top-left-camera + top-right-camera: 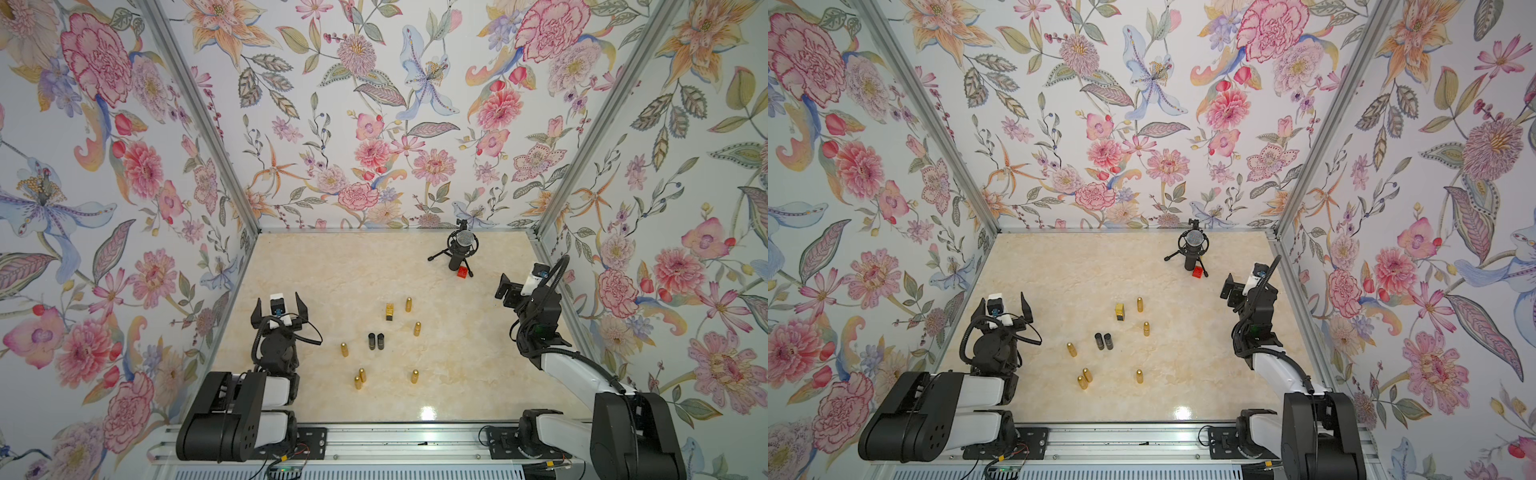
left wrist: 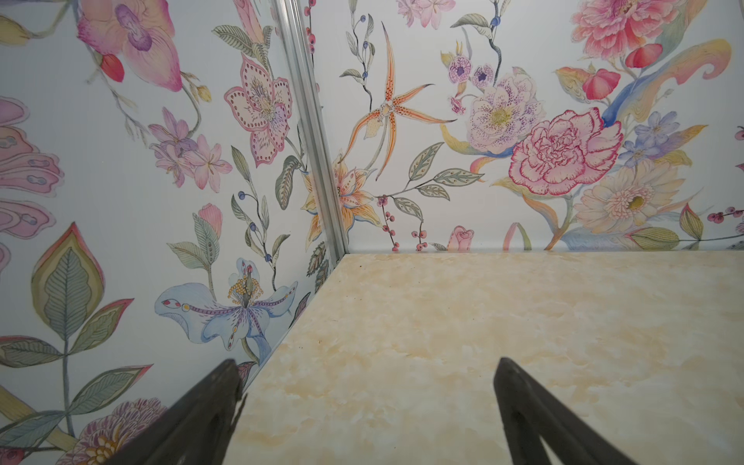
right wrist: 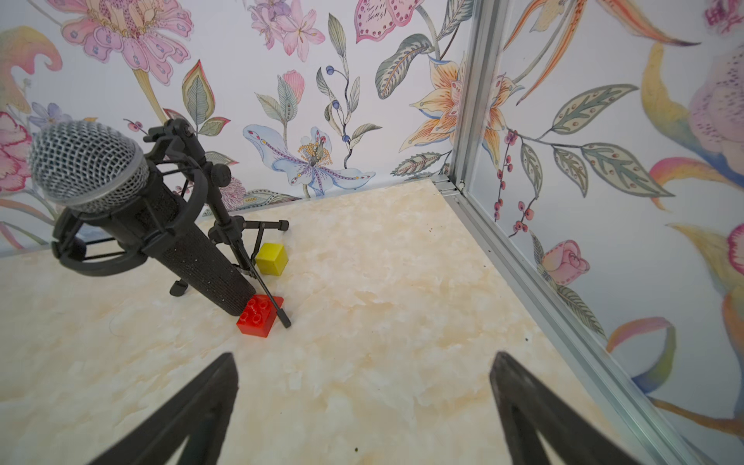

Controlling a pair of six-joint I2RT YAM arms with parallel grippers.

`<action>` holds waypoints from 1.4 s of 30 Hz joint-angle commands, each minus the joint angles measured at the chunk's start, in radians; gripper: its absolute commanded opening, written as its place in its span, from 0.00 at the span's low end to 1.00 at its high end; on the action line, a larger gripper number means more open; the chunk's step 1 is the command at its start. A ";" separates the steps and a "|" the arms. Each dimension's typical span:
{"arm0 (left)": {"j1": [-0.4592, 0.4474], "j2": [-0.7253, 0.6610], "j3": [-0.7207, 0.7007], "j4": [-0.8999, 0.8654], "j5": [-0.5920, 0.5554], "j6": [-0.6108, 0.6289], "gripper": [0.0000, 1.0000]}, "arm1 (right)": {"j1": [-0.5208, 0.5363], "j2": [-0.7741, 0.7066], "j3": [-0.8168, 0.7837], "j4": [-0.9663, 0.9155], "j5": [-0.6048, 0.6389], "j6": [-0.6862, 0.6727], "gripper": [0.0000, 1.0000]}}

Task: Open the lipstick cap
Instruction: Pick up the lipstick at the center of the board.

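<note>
Lipsticks stand upright on table (image 1: 332,270), all on robot's side of mic (image 1: 460,245): square gold lipstick (image 1: 390,311), black pair (image 1: 376,340) further from mic, six gold bullet tubes (image 1: 417,328) scattered around both. R gripper (image 3: 364,358) near mic, jaws spread wide, empty; red brick (image 3: 259,316) touches mic's lower end, yellow cube (image 3: 272,259) just beside its stand. L gripper (image 1: 278,299) well apart from mic, likewise spread, empty.

on table (image 1: 299,266): microphone (image 1: 461,243) back right on its stand (image 3: 220,174) | brick (image 1: 462,273) just before it, against a stand leg | cube (image 3: 272,259) behind the brick | two tubes (image 1: 376,340) side by side mid-table | case (image 1: 390,311) just behind them | lipsticks (image 1: 344,349) standing scattered around, two paired front left
</note>
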State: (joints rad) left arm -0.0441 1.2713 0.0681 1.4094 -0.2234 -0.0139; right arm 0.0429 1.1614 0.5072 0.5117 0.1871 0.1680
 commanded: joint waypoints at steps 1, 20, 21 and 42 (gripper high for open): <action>0.001 -0.145 0.075 -0.260 -0.049 -0.067 0.99 | -0.015 -0.066 0.059 -0.333 0.040 0.259 1.00; -0.130 -0.528 0.506 -1.371 0.019 -0.396 0.99 | 0.385 -0.078 0.270 -0.715 -0.154 0.252 1.00; -0.163 -0.544 0.515 -1.435 0.010 -0.409 0.99 | 0.430 -0.080 0.275 -0.715 -0.174 0.252 1.00; -0.722 -0.432 0.418 -1.750 -0.094 -0.724 0.92 | 0.992 0.066 0.331 -0.675 -0.215 0.232 1.00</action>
State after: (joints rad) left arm -0.7181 0.7948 0.5358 -0.3565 -0.2581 -0.6449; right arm 1.0237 1.2156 0.8116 -0.1757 -0.0380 0.3973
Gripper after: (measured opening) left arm 0.924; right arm 0.997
